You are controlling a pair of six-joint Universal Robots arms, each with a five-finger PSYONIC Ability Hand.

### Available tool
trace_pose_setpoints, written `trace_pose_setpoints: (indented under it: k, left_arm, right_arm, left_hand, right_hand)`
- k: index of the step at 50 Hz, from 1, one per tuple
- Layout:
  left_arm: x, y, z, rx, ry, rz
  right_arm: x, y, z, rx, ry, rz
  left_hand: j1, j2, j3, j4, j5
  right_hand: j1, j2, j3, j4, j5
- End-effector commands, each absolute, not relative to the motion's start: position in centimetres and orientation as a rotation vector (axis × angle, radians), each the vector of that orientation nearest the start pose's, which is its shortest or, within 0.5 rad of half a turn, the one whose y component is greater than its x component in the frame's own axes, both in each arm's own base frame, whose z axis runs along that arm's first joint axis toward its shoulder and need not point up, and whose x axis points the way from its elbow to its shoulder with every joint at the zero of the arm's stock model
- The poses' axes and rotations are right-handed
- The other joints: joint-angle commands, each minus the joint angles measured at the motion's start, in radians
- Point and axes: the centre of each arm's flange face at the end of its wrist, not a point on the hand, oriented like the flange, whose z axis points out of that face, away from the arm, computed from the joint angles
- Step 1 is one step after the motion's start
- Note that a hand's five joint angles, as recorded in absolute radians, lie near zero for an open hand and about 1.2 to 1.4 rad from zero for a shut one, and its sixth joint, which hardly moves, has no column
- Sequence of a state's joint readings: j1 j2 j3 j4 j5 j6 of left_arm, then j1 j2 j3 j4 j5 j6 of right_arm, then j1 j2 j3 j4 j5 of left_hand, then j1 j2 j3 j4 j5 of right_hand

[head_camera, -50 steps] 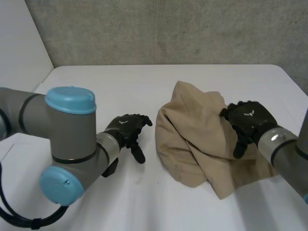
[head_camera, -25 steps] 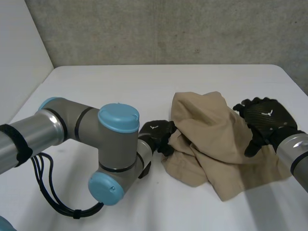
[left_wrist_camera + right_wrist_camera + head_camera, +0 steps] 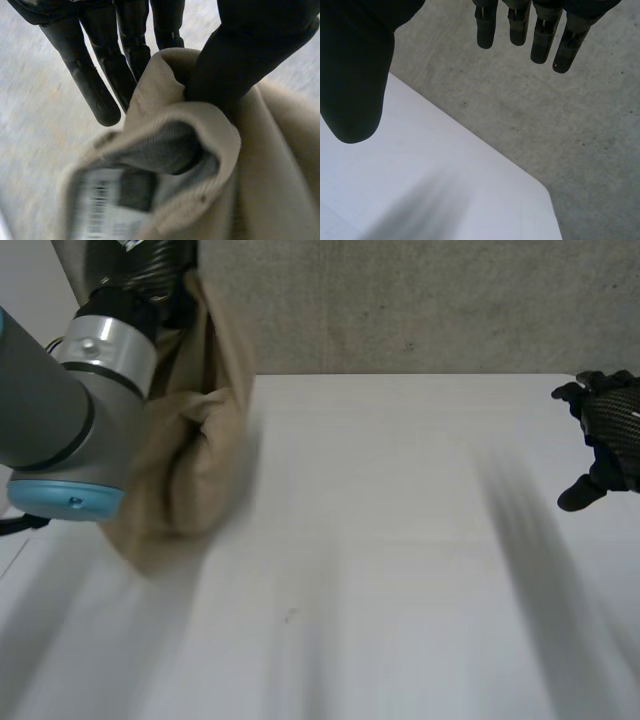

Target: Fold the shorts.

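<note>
The tan shorts (image 3: 195,430) hang bunched in the air over the table's left side, with their lower end close to the table top. My left hand (image 3: 140,265) is raised high at the far left and shut on their upper edge. In the left wrist view the thumb (image 3: 240,60) pinches a fold of the shorts (image 3: 280,165) against the fingers (image 3: 102,90), and a label shows inside the waistband. My right hand (image 3: 612,435) hovers at the table's right edge, open and holding nothing. Its fingers (image 3: 540,35) are above the table near that edge.
The white table (image 3: 400,540) spreads between the two arms. A grey wall (image 3: 400,300) runs behind its far edge. My left arm's wrist (image 3: 60,440) stands in front of the hanging cloth. The right wrist view shows the table's corner (image 3: 420,190) and grey wall (image 3: 560,130) beyond.
My left hand closed on the shorts' left edge and swung them up off the table to the far left. My right hand left the cloth and moved out to the right.
</note>
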State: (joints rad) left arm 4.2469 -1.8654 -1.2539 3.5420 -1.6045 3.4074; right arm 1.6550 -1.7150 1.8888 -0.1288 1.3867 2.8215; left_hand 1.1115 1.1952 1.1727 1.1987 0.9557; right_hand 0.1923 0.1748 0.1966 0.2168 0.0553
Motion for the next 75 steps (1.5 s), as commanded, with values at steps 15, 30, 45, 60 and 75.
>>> trace_pose_setpoints:
  k: [15,30,45,60,75]
  left_arm:
    - [-40.8,-15.6,20.1,1.982,1.917,-2.413]
    - [-36.6,-16.4,26.3,1.614,1.879,-2.553]
    - [-30.9,-19.0,21.2,0.936,2.565,-1.978]
    - [-32.0,-23.5,18.9,0.77,2.506,-2.147]
    - [-31.5,-31.5,16.4,0.807,2.184,-2.17]
  right_arm:
    - [17.2,-25.1,25.2,-0.69,2.239,-2.131]
    - [17.6,-25.3,23.6,-0.712,2.281,-2.042]
    - [24.8,-19.6,18.9,-1.215,2.092,-1.73]
    - [26.4,-21.6,13.4,-1.37,2.301,-1.848]
    - [24.6,-17.4,16.4,-1.802,2.297,-1.474]
  left_hand:
    - [-0.927,-1.011,-0.989,-1.015,-0.946]
    - [-0.866,-0.95,-0.927,-0.953,-0.885]
    - [-0.83,-0.914,-0.892,-0.918,-0.849]
    - [-0.833,-0.917,-0.895,-0.921,-0.852]
    - [-0.889,-0.973,-0.95,-0.976,-0.908]
  right_hand:
    - [-0.018,0.0,-0.022,-0.042,-0.055]
    - [-0.018,0.0,-0.022,-0.042,-0.055]
    - [0.081,0.098,0.076,0.056,0.043]
    - [0.886,0.904,0.882,0.862,0.849]
    - [0.908,0.925,0.903,0.883,0.87]
